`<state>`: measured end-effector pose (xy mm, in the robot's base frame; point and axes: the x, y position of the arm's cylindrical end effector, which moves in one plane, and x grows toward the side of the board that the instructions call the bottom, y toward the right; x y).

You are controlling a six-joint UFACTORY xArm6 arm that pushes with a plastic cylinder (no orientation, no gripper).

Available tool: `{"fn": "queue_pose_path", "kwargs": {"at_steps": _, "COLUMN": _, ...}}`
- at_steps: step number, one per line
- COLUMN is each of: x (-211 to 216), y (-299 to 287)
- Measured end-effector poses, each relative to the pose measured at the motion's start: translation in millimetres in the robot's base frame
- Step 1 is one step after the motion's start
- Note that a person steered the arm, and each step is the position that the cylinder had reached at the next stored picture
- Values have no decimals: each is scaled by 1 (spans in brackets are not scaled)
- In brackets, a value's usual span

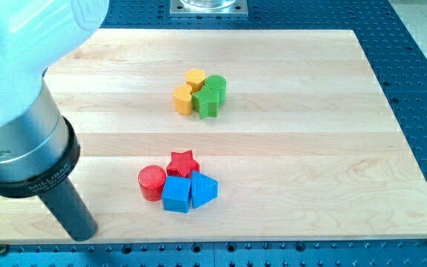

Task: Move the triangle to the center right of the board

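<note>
The blue triangle (pixel 204 190) lies at the lower middle of the wooden board (pixel 310 148). It touches a blue cube (pixel 176 194) on its left and a red star (pixel 183 163) just above. A red cylinder (pixel 152 182) stands left of the cube. My tip (pixel 83 236) rests near the board's bottom-left corner, well to the left of this cluster and apart from every block.
Near the view's top centre a second cluster holds two yellow blocks (pixel 183 99) (pixel 195 77) and two green blocks (pixel 215 87) (pixel 207 104), all touching. The arm's large grey body (pixel 21 141) covers the board's left edge. A blue perforated table (pixel 421 89) surrounds the board.
</note>
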<state>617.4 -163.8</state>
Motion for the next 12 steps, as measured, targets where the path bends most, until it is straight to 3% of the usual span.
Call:
{"fn": "queue_pose_path", "kwargs": {"at_steps": 5, "x": 0, "y": 30}}
{"fn": "queue_pose_path", "kwargs": {"at_steps": 7, "x": -16, "y": 133}}
{"fn": "queue_pose_path", "kwargs": {"at_steps": 8, "x": -71, "y": 158}}
{"fn": "queue_pose_path", "kwargs": {"at_steps": 9, "x": -39, "y": 154}}
{"fn": "queue_pose_path", "kwargs": {"at_steps": 10, "x": -42, "y": 138}}
{"fn": "queue_pose_path", "kwargs": {"at_steps": 11, "x": -112, "y": 188}}
{"fn": "queue_pose_path", "kwargs": {"at_steps": 12, "x": -115, "y": 197}}
